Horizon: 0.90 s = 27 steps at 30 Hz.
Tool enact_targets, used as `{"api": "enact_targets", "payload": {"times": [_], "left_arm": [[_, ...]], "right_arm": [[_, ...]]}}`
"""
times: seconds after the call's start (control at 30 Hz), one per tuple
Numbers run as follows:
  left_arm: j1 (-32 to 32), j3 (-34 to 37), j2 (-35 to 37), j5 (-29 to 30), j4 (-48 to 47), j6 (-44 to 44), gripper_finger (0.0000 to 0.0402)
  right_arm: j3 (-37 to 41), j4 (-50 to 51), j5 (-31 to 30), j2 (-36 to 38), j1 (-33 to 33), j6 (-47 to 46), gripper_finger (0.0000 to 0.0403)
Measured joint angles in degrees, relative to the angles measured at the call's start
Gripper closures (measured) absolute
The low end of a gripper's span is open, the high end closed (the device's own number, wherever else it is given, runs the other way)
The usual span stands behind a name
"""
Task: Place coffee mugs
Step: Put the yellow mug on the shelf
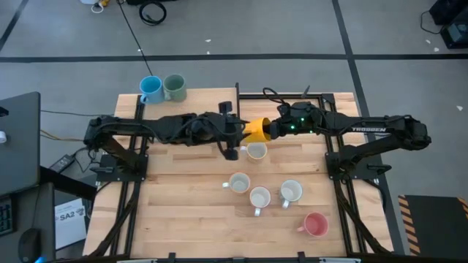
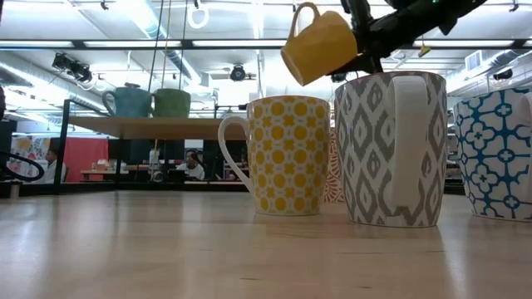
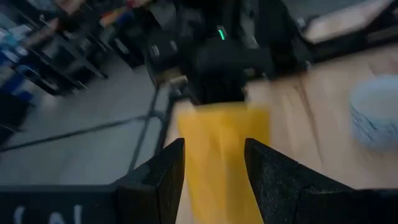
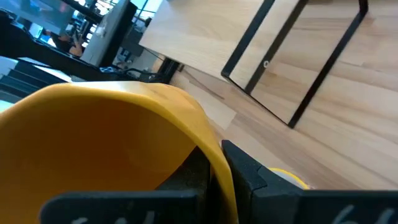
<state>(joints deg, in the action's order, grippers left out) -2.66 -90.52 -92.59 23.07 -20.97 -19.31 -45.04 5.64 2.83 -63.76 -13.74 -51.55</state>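
Above table centre, right gripper [image 1: 271, 129] clamping tilted orange-yellow mug [image 1: 256, 130]; left gripper [image 1: 234, 136] fingers spread.

A plain yellow mug [image 1: 256, 129], a blue mug [image 1: 151, 88] and a green mug [image 1: 175, 87]; a pink mug [image 1: 315, 224]; white mugs patterned yellow [image 2: 288, 154] and grey [image 2: 391, 149]; pale wooden table [image 1: 190, 212].

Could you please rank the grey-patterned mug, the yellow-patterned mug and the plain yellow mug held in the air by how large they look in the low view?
1. grey-patterned mug
2. yellow-patterned mug
3. plain yellow mug, held up by the right gripper

This is apparent size only; nearness to the camera may account for it.
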Motion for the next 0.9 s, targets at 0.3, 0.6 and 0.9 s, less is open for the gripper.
{"api": "enact_targets", "payload": {"times": [0.3,0.6,0.9], "left_arm": [[0.23,0.00,-3.07,0.43,0.33,0.02,0.0228],[0.25,0.02,-4.16,1.31,0.57,0.54,0.0228],[0.25,0.02,-4.16,1.35,2.25,0.68,0.0230]], "right_arm": [[0.00,-0.42,1.34,-1.15,-0.39,0.04,0.0369],[0.00,-0.88,1.36,-1.28,-0.39,0.03,0.0369],[0.00,-0.88,1.37,-1.28,-0.39,0.04,0.0369]]}}
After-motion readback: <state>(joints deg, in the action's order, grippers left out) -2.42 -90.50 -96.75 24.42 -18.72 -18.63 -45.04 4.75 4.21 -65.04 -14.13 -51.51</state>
